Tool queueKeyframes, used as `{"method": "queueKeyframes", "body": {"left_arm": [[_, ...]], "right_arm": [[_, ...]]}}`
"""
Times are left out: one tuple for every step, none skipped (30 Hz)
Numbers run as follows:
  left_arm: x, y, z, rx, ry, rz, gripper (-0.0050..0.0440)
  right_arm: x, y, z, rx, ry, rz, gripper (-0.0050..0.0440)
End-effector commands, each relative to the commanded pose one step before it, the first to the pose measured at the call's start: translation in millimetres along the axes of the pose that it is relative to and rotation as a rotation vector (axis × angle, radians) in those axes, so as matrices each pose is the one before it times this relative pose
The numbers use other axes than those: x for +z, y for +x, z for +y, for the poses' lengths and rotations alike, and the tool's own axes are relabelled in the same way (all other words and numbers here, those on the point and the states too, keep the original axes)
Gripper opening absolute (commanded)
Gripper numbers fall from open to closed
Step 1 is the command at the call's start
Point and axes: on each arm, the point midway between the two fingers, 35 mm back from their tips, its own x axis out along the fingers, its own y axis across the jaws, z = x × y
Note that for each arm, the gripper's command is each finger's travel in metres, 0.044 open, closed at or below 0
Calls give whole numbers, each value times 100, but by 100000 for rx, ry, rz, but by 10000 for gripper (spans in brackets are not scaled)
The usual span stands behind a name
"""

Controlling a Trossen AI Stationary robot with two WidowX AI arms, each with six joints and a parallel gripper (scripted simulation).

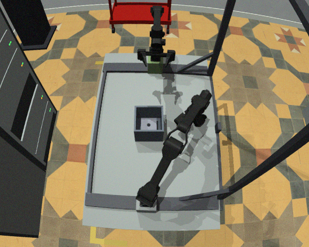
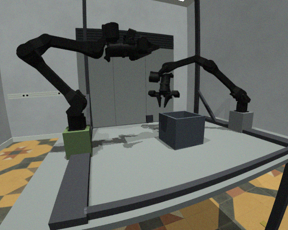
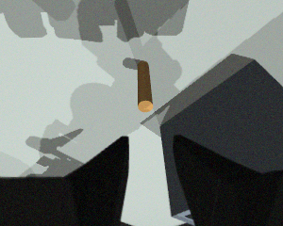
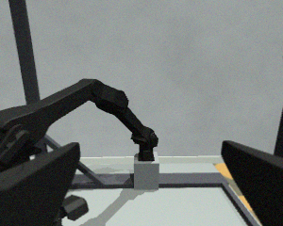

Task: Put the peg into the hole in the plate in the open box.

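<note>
left wrist view: your black left gripper (image 3: pixel 151 142) (image 2: pixel 163 107) stands part-released, grasping nothing; beyond lies the brown cylindrical peg (image 3: pixel 143 85), outside the dark blue-grey open box (image 1: pixel 149 130) (image 2: pixel 188 131) (image 3: pixel 226 122). judge it light, stiff, perhaps slippery; pinch its upper shaft squarely.

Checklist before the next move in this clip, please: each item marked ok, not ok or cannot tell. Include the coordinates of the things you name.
1. Peg (image 3: pixel 143 85) in the left gripper (image 2: pixel 162 106) (image 3: pixel 151 142): not ok, it stands apart, beyond the fingertips.
2. Left gripper partly open, nothing between its fingers: ok.
3. Box (image 1: pixel 149 136) (image 2: pixel 188 132) (image 3: pixel 226 113) open at the top: ok.
4. Hole (image 1: pixel 148 124) in plate (image 1: pixel 145 128) uncovered: ok.
5. Right gripper (image 1: pixel 156 65) (image 2: pixel 157 48) (image 4: pixel 151 142) away from the box: ok.
6. Peg fits hole: cannot tell.
</note>
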Motion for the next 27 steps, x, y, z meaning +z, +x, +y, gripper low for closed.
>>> {"method": "queueKeyframes", "body": {"left_arm": [[-733, -1150, 394, 2710, -1435, 807, 126], [-524, -1004, -420, 2202, -3891, -231, 126], [0, 0, 0, 0, 0, 0, 126], [0, 0, 0, 0, 0, 0, 126], [-265, -203, -44, 1073, -2572, -15, 126], [-316, -246, -43, 1286, -3030, -28, 126], [-394, -360, 61, 1956, -3464, 29, 126], [-417, -334, -30, 1711, -3933, -75, 126], [-466, -379, -19, 1926, -4378, -116, 126], [-624, -487, 44, 2508, -5032, 42, 126], [-562, -472, 19, 2353, -5254, -233, 126], [-530, -462, 102, 2473, -5205, -299, 126], [-207, -190, 289, 1768, -2376, -1, 126], [-418, -372, 1, 1510, -3496, -236, 126], [-391, -359, 85, 1718, -3633, -272, 126], [-371, -418, 64, 2043, -4049, -406, 126], [-384, -372, 137, 1856, -3794, -370, 126], [-390, -380, 123, 1784, -3727, -383, 126], [-393, -439, 116, 2143, -4192, -506, 126], [0, 0, 0, 0, 0, 0, 126], [0, 0, 0, 0, 0, 0, 126], [-363, -388, 171, 1900, -3842, -507, 126], [-395, -401, 164, 1846, -3848, -495, 126], [-507, -610, 95, 2500, -5201, -630, 126], [-382, -462, 294, 2382, -4641, -822, 126], [-391, -465, 247, 2144, -4327, -769, 126], [-301, -294, 327, 1784, -2897, -469, 126]], "right_arm": [[311, -56, -48, 7, -363, -666, 440], [27, -5, -1, 9, 18, -65, 440], [0, 0, 0, 0, 0, 0, 440], [0, 0, 0, 0, 0, 0, 440], [0, 0, 0, 0, 0, 0, 440], [33, -5, 0, 27, 38, -74, 440], [31, -5, -1, 17, 38, -71, 440], [23, -4, -6, -24, 27, -51, 440], [26, -4, -4, -18, 30, -59, 440], [65, -11, -7, -48, 78, -154, 440], [31, -5, 7, 44, 37, -74, 440], [27, -4, 7, 46, 37, -64, 440], [71, -11, 12, 41, 103, -168, 440], [25, -5, -5, -20, 24, -61, 440], [21, -4, -5, -16, 25, -51, 440], [124, -20, -12, -43, 144, -297, 440], [21, -4, 1, 14, 27, -49, 440], [22, -4, 4, 24, 27, -53, 440], [151, -25, 10, 45, 162, -360, 440], [0, 0, 0, 0, 0, 0, 440], [0, 0, 0, 0, 0, 0, 440], [-139, 22, -12, -73, 5, 335, 440], [184, -30, 0, 18, 6, -441, 440], [197, -33, -9, -18, 34, -472, 440], [23, -4, 7, 43, 8, -53, 440], [25, -4, 8, 38, 7, -60, 125], [163, -33, 17, 54, -138, -399, 125]]}}
